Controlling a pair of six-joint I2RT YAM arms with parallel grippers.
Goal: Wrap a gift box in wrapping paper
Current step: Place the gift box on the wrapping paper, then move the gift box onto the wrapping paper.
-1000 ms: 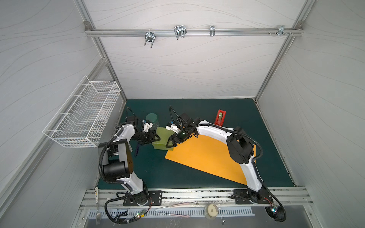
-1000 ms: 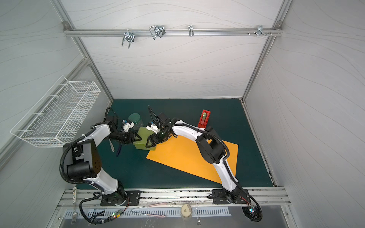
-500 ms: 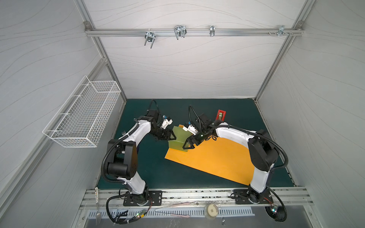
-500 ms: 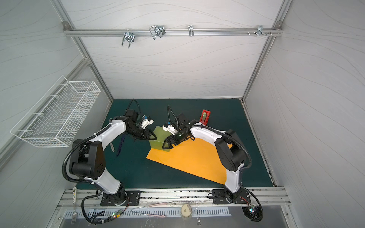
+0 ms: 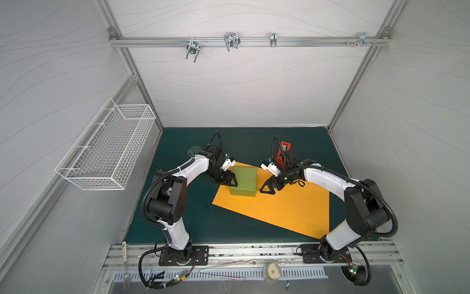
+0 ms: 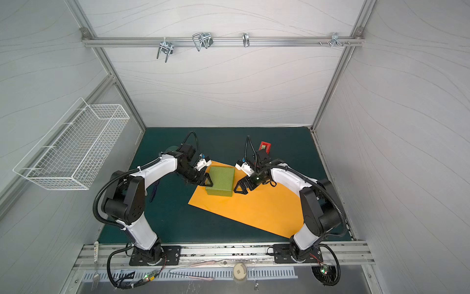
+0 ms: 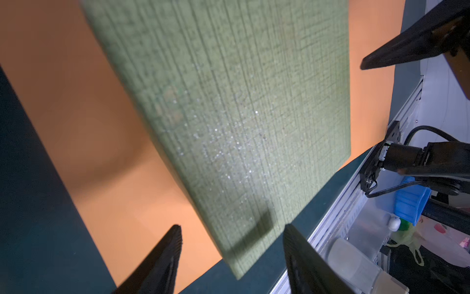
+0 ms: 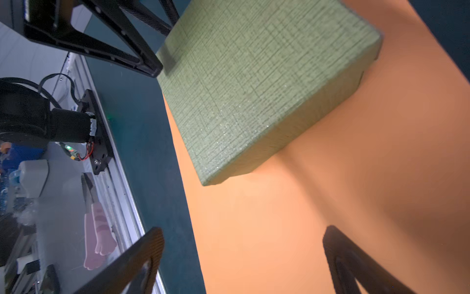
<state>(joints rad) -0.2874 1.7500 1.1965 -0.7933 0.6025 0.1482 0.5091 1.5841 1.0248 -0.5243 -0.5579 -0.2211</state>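
Note:
The yellow-green gift box sits flat on the far left corner of the orange wrapping paper, which lies flat on the dark green mat. My left gripper stands open at the box's left side. In the left wrist view the box has one corner between the spread fingertips, untouched. My right gripper is open just right of the box, over bare paper and apart from the box.
A red tape dispenser stands at the back behind the right wrist. A dark green round object lies behind the left arm. A white wire basket hangs on the left wall. The metal rail runs along the mat's front edge.
Both arms moved right with the box between them, from the mat onto the paper's corner. Both grippers have opened, and the right one has drawn back from the box.

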